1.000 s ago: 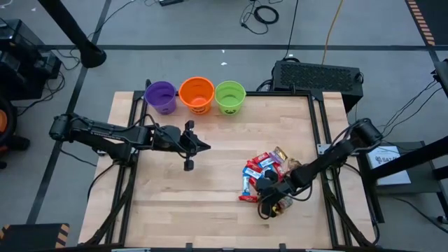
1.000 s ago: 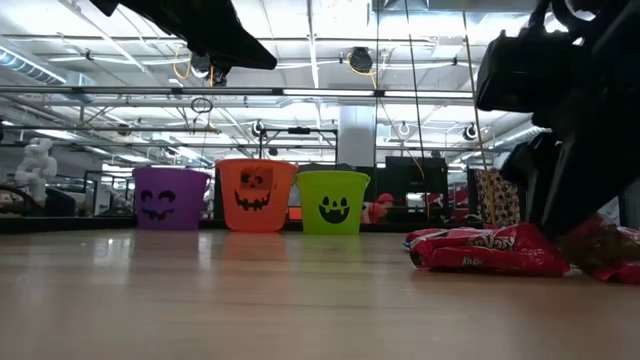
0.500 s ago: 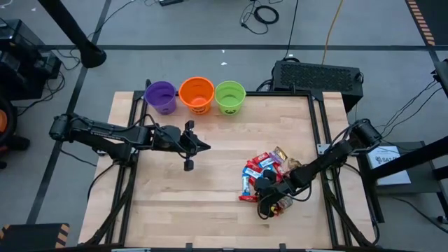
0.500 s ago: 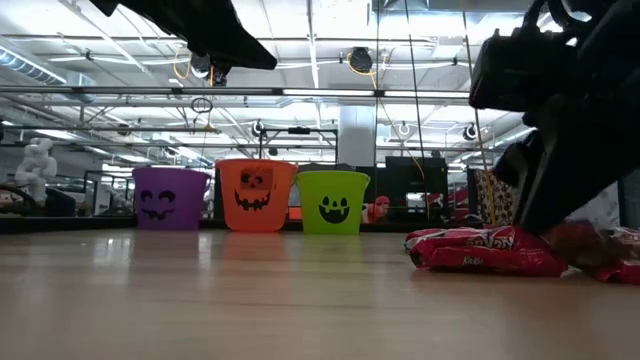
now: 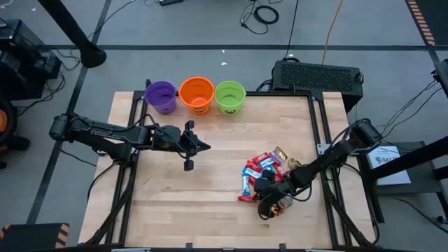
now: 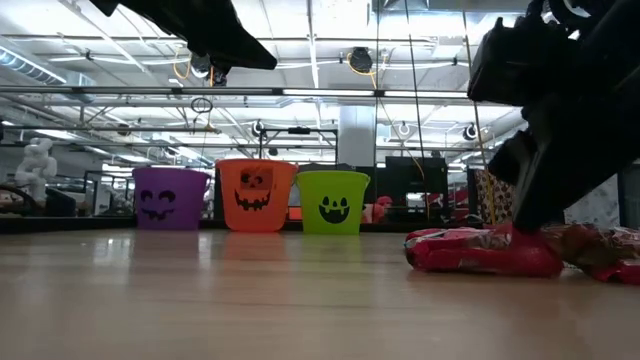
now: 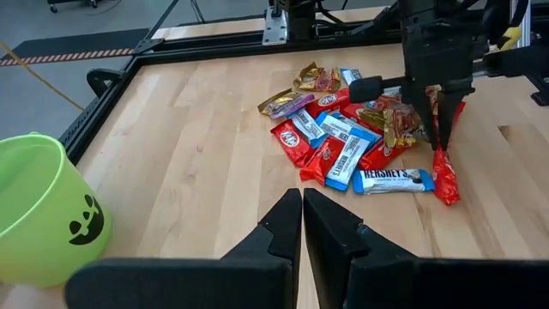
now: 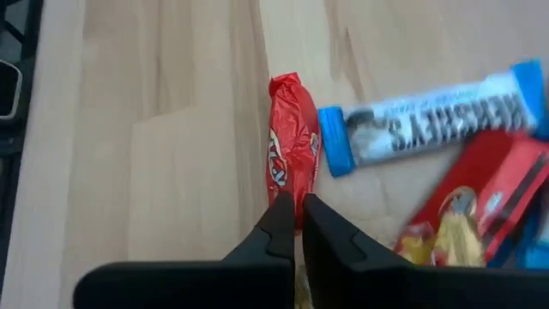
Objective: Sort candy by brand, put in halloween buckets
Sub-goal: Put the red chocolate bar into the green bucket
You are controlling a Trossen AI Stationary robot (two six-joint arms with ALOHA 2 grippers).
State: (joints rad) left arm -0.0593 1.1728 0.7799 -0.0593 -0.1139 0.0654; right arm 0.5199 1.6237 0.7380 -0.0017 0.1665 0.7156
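The candy pile (image 5: 266,171) lies at the table's right-centre: red, blue and gold wrapped bars (image 7: 343,137). My right gripper (image 5: 268,203) stands at the pile's near edge, fingers pointing down, shut on a red bar (image 8: 287,154). My left gripper (image 5: 205,146) hangs shut above bare table left of centre (image 7: 302,196), touching nothing. The purple bucket (image 5: 162,96), orange bucket (image 5: 197,94) and green bucket (image 5: 230,96) stand in a row on their bases at the far edge. My right gripper (image 8: 297,202) pinches the red bar by one end of its wrapper (image 8: 290,190) between its two fingers. The fingers (image 7: 439,129) come from above, pointing down. The bar (image 6: 480,252) lies flat on the table, reaching away from the fingers.
A blue and silver Hershey's bar (image 8: 429,120) lies right beside the red bar. The table's raised black frame (image 5: 318,133) runs along the sides. Bare wood (image 5: 210,189) spreads between the pile and the left arm. A black box (image 5: 318,75) sits beyond the far right corner.
My right gripper has closed on the red bar at the pile's near edge, and the bar's wrapper has shifted slightly under it. The left arm has kept still.
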